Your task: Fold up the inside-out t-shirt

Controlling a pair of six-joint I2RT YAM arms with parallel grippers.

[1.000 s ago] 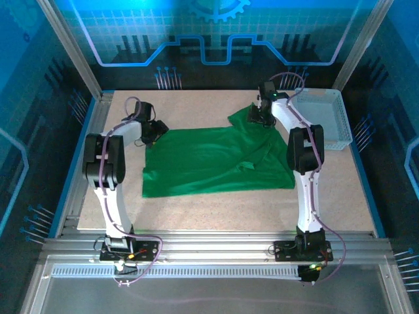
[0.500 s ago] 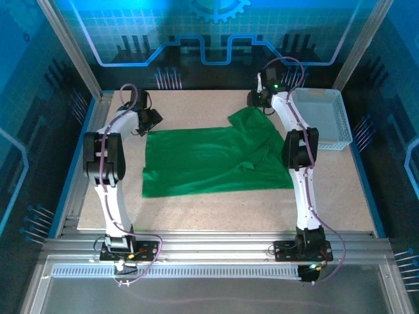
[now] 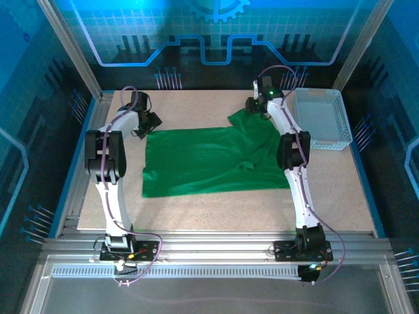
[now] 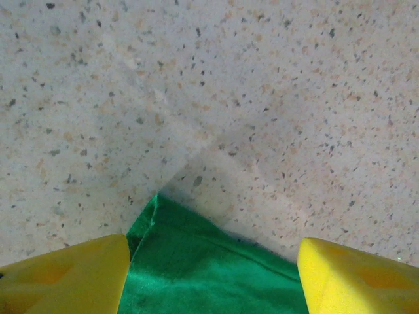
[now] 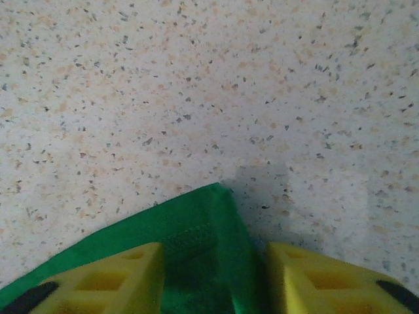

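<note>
Reaching out to the far side of the tabletop (image 3: 196, 212), both arms hang over the far edge of the inside-out t-shirt (image 3: 209, 160). It lies spread flat in the middle, its long axis running left to right, with some bunched folds toward its right end. The left gripper (image 3: 149, 122) sits at the far left corner. Seen from its wrist, the jaws stand wide apart, and the pointed green corner lies loose in the gap between the two yellow fingers (image 4: 65, 278), so it holds nothing. The right gripper (image 3: 254, 108) sits at the far right corner, near the white basket (image 3: 344, 118). Its jaws are set noticeably closer, straddling a narrow tip of cloth that fills the gap, and I can't tell whether they actually pinch it. For both, the rest of the shirt lies toward the near side, back behind the fingertips, and each arm is nearest its own corner. To my eye the coming move hinges on both corners being caught, then carried toward the near edge, across the short axis.
</note>
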